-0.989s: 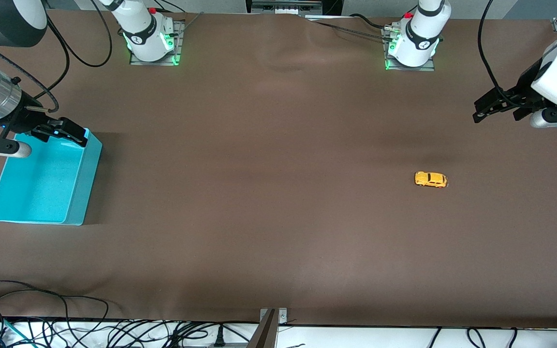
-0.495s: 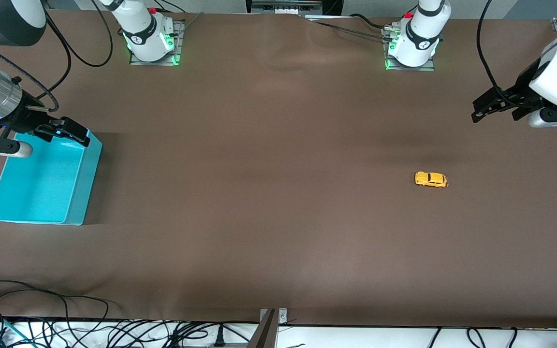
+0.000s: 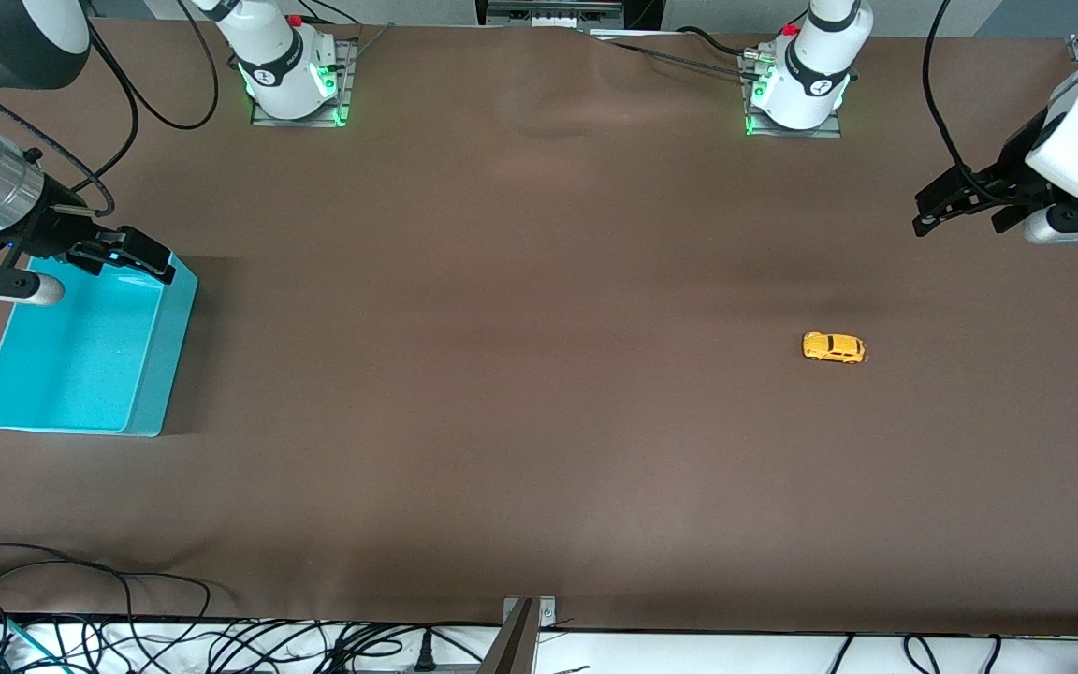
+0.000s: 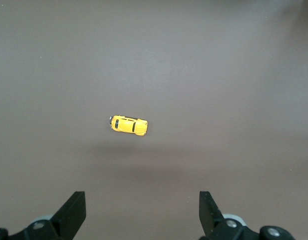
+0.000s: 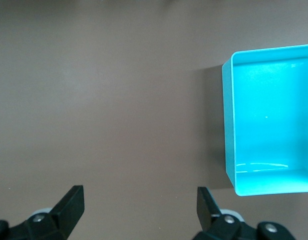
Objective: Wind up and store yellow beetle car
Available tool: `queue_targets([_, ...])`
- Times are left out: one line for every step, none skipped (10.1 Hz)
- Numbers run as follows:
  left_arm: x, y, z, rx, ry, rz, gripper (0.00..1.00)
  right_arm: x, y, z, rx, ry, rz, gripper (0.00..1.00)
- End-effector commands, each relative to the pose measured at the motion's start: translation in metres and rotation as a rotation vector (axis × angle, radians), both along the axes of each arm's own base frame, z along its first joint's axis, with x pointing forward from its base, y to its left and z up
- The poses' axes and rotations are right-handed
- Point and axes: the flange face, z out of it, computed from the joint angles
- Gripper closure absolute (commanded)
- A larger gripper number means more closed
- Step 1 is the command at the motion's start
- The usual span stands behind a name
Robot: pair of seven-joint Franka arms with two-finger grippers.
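Yellow beetle car [image 3: 834, 347] sits alone on bare brown cloth [image 3: 520, 374] toward left arm's end of table; nothing touching it, room on every side for fingers to come down. Left gripper [image 3: 955, 201] up in the air over cloth near that end, jaws wide apart, car well apart from it w/ only bare cloth between. In the left wrist view car [image 4: 129, 125] lies ahead of the fingertips [image 4: 74, 210], nothing in the gap. Only obstacle: turquoise bin [image 3: 141, 374] at right arm's end, open-topped, walls upright; right gripper [image 3: 123, 257] hangs high beside it, jaws wide.
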Motion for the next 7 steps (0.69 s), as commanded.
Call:
queue_targets([0.0012,-0.0008,0.0067,0.025,0.001,-0.027,0.0,0.0024,0.0023,0.0032,0.019,-0.003,-0.011,0.0])
queue_targets([0.0014,0.0016,0.0067,0.024,0.001,-0.023,0.0,0.0025,0.0014,0.0032,0.019,-0.003,-0.013,0.0])
queue_targets([0.0014,0.0007,0.0074,0.024,-0.001,-0.024,0.0,0.0023,0.0014,0.0031,0.019,-0.001,-0.013,0.0])
queue_targets([0.0013,-0.0001,0.0074,0.024,-0.001,-0.026,0.0,0.002,0.0016,0.0022,0.02,0.002,-0.013,0.0])
queue_targets([0.0012,-0.0008,0.0074,0.025,-0.001,-0.027,0.0,0.002,0.0016,0.0022,0.02,0.002,-0.013,0.0])
queue_targets([0.0014,-0.0031,0.0059,0.027,0.002,-0.034,0.0,0.0022,0.0016,0.0023,0.02,0.001,-0.013,0.0])
queue_targets([0.0008,-0.0051,0.0067,0.024,0.001,-0.04,0.0,0.0022,0.0016,0.0023,0.02,0.001,-0.013,0.0])
